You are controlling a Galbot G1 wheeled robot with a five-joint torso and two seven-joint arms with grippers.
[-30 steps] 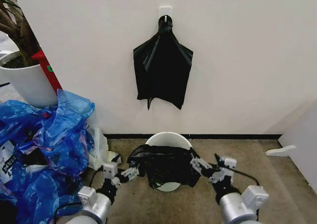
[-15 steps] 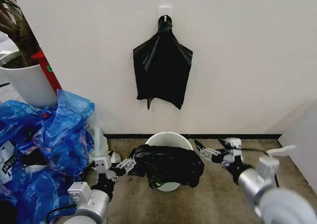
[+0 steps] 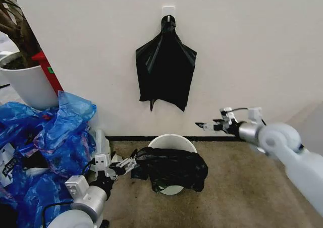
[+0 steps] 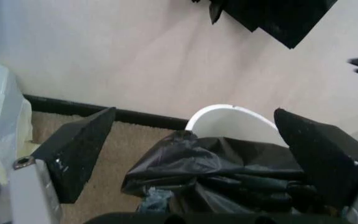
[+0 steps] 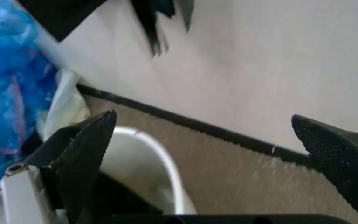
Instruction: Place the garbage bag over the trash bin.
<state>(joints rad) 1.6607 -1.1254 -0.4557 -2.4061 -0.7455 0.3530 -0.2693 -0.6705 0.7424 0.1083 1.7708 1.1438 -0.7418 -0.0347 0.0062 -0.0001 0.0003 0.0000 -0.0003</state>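
The white trash bin point(image 3: 171, 140) stands on the carpet against the wall. The glossy black garbage bag point(image 3: 174, 168) lies crumpled over its near rim and front, while the far rim is bare. My left gripper point(image 3: 127, 164) is open just left of the bag's edge, holding nothing. In the left wrist view the bag point(image 4: 229, 175) and bin rim point(image 4: 229, 111) lie beyond the spread fingers point(image 4: 79, 151). My right gripper point(image 3: 206, 124) hangs open in the air above and to the right of the bin, clear of the bag. The right wrist view has the bin point(image 5: 151, 161) below the spread fingertips point(image 5: 86, 149).
A flat black bag point(image 3: 165, 76) hangs from a wall hook above the bin. Blue plastic bags point(image 3: 48, 137) are heaped on the left, with a big white plant pot point(image 3: 28, 84) behind them. Bare carpet point(image 3: 252, 187) lies to the right.
My right gripper has moved away from the bag's right edge, staying at about the same height. My left gripper has risen slightly beside the bag's left edge. The bag stays on the bin.
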